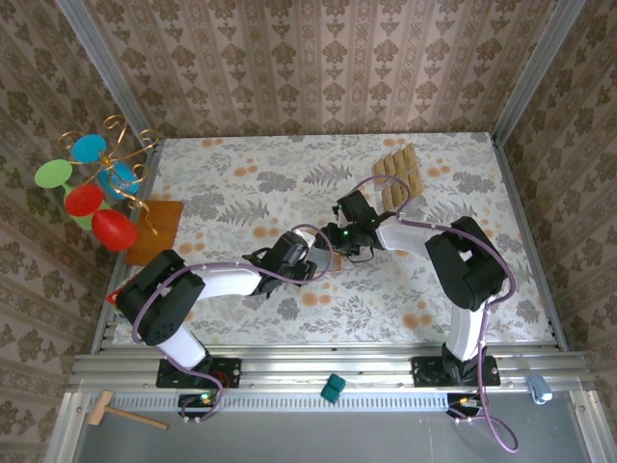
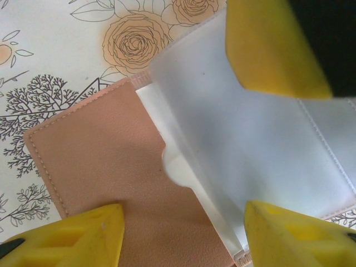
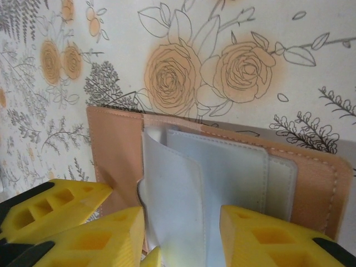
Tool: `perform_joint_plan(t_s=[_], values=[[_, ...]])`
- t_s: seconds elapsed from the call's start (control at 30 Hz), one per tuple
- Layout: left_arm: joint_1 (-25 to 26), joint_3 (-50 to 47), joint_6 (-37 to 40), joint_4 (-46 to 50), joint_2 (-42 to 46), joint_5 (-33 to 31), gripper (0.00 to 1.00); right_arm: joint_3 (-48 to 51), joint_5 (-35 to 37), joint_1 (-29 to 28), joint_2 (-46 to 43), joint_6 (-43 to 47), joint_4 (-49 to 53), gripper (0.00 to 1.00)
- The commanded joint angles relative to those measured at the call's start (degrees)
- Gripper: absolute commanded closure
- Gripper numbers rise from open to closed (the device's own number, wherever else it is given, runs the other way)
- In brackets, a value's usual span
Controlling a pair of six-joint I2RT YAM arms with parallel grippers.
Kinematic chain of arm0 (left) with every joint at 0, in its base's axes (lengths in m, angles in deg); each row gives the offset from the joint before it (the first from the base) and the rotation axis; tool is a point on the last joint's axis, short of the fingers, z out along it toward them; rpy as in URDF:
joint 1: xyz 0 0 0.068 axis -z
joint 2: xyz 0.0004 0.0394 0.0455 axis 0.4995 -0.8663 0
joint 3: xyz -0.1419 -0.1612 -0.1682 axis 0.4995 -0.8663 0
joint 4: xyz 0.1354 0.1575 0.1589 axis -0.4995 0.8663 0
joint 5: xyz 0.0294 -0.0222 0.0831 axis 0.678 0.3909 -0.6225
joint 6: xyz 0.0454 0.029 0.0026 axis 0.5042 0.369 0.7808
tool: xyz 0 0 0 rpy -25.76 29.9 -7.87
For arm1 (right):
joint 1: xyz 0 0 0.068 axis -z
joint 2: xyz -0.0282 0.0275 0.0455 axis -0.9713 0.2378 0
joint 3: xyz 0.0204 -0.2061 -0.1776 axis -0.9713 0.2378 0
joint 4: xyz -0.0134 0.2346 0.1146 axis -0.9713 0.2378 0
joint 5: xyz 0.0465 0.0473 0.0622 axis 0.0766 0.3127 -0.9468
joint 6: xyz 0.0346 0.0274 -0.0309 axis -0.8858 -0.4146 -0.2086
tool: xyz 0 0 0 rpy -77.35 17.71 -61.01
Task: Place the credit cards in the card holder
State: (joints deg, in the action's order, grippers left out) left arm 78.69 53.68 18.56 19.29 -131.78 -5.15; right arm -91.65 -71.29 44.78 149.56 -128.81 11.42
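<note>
On the floral bench [image 1: 241, 178], an orange-brown mat [image 1: 159, 227] lay far left. Mid-bench, the open card holder [image 2: 105, 150] was crowded by left fingers [image 2: 289, 233] and right fingers [image 3: 261, 233], both pairs spread astride its raised translucent sleeve [image 2: 250, 139]. Credit cards [image 1: 397, 176] lay far right.

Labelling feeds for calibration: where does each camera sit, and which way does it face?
Top external: above, behind the bases, facing down at the table; left arm and right arm show.
Left wrist: close above the open card holder; own yellow fingers show.
Right wrist: close above it too; own yellow fingers show.
Both wrist views share the card holder.
</note>
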Motion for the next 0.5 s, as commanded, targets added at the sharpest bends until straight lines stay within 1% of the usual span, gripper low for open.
perform_joint_plan(t_s=[0.0,0.23,0.33,0.47], values=[[0.4,-0.5,0.2,-0.3,1.4,-0.6,0.39,-2.2,-2.3,-0.5,1.5,-0.8,0.0,0.56],[0.4,-1.2,0.3,-1.1,4.2,-0.6,0.38,-4.0,-2.6,-1.3,1.7,-1.8,0.6,0.56],[0.4,-2.3,0.0,-1.9,6.5,-1.2,0.34,-4.6,-2.3,-1.7,1.2,-2.0,1.4,0.56],[0.3,-4.5,-0.9,-1.9,11.7,-3.0,0.28,-5.9,-1.1,-2.8,0.5,-2.0,3.3,0.56]])
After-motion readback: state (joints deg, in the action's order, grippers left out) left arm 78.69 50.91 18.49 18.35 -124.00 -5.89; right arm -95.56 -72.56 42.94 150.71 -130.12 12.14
